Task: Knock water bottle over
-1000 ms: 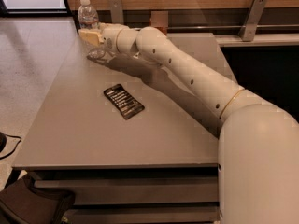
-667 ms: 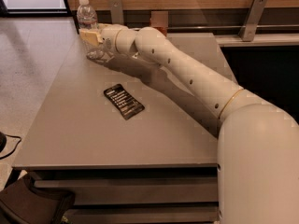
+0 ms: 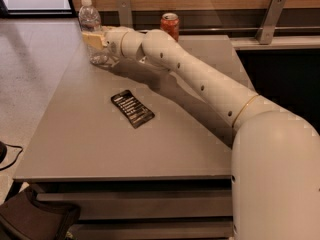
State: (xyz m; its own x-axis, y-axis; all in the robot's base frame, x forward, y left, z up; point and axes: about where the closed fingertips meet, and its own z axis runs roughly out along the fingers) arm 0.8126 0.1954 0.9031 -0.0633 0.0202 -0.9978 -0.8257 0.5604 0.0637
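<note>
The water bottle [image 3: 90, 20] is clear plastic with a white cap and stands upright at the far left corner of the grey table [image 3: 100, 144]. My gripper [image 3: 93, 38] reaches across the table from the right and sits against the bottle's middle, on its right side, covering part of it. The bottle's base [image 3: 102, 60] shows below the gripper.
An orange-red soda can [image 3: 170, 25] stands at the table's back edge, just behind my arm. A flat black rectangular object [image 3: 132, 109] lies mid-table. A wooden wall with metal brackets [image 3: 270, 19] runs behind. The table's left edge drops to the floor. A dark bag [image 3: 35, 221] sits at the lower left.
My gripper has edged slightly left against the bottle. The bottle still stands upright and the other objects have not moved.
</note>
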